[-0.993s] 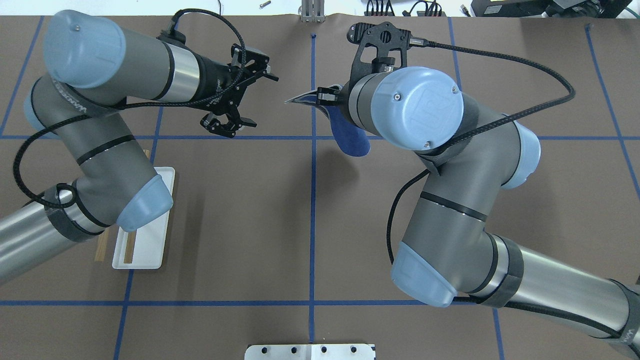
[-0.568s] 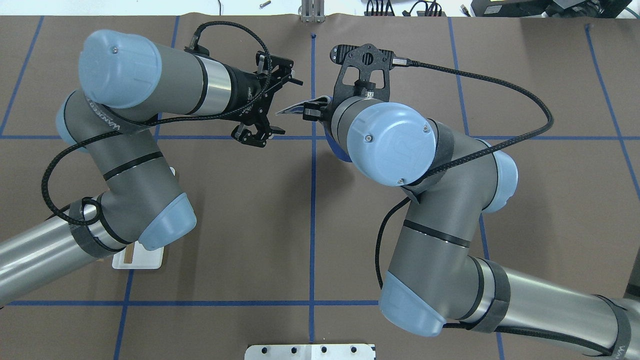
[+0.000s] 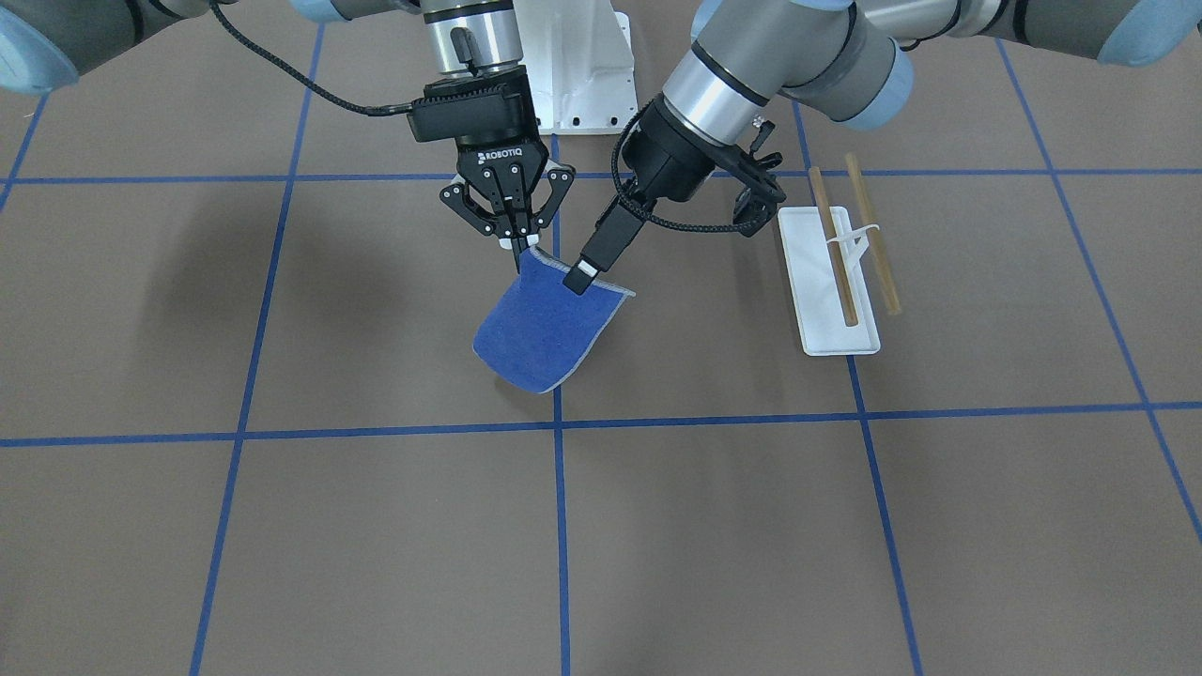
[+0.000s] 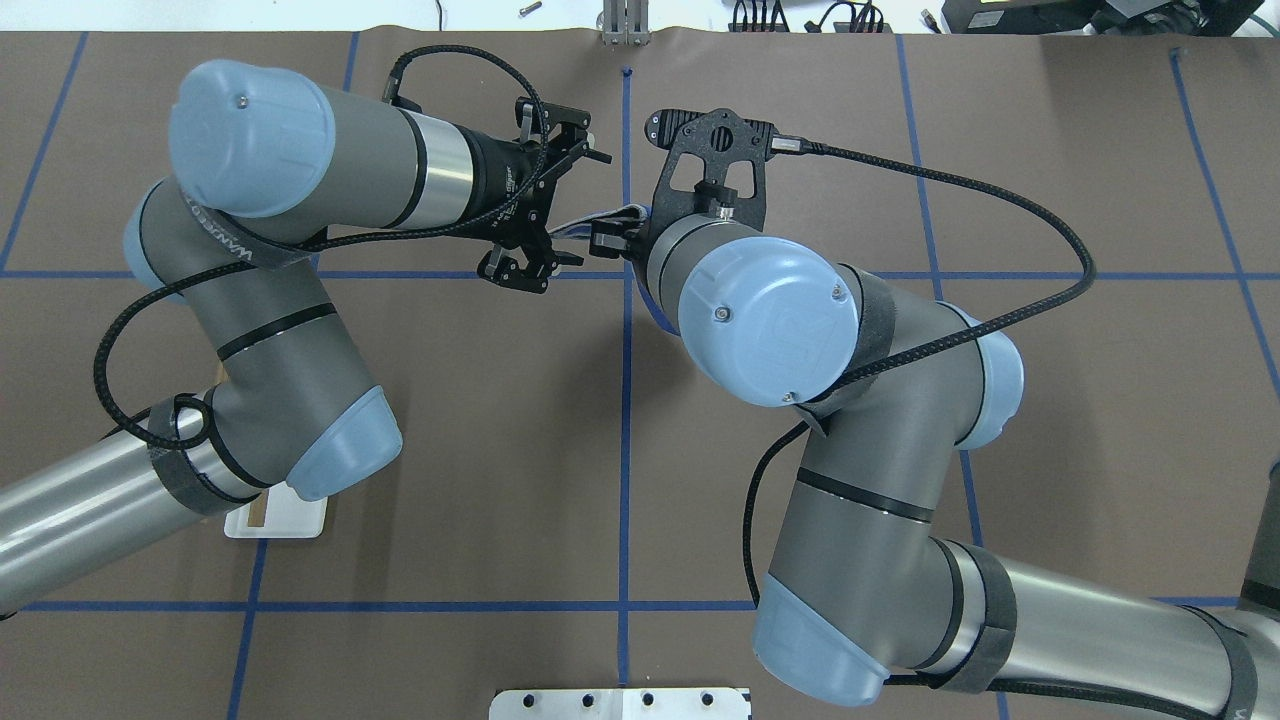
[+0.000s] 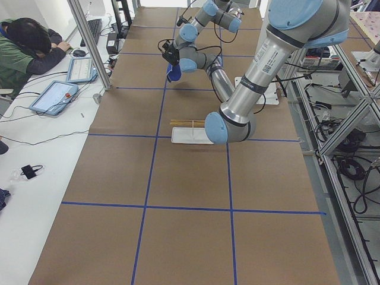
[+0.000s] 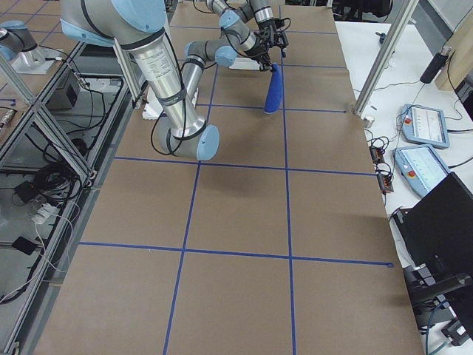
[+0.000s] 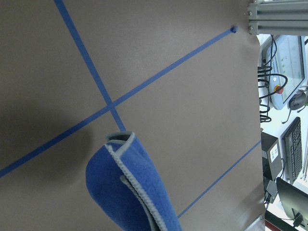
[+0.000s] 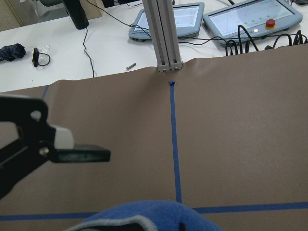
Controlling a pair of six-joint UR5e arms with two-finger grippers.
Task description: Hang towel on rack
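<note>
Above a brown papered surface (image 3: 282,526), well apart from the white-based rack with two wooden dowel rods (image 3: 826,282), a royal-blue towel (image 3: 545,329) hangs limp. It looks soft and light, probably best held by its upper corners. The right hand (image 3: 518,246) pinches one corner. The left hand (image 4: 585,212) gapes wide around the top edge, contact unclear.

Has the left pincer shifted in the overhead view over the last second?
Yes. The open black left pincer has moved rightward in the overhead view, toward the central blue tape line, nearly reaching the royal-blue cloth towel.
</note>
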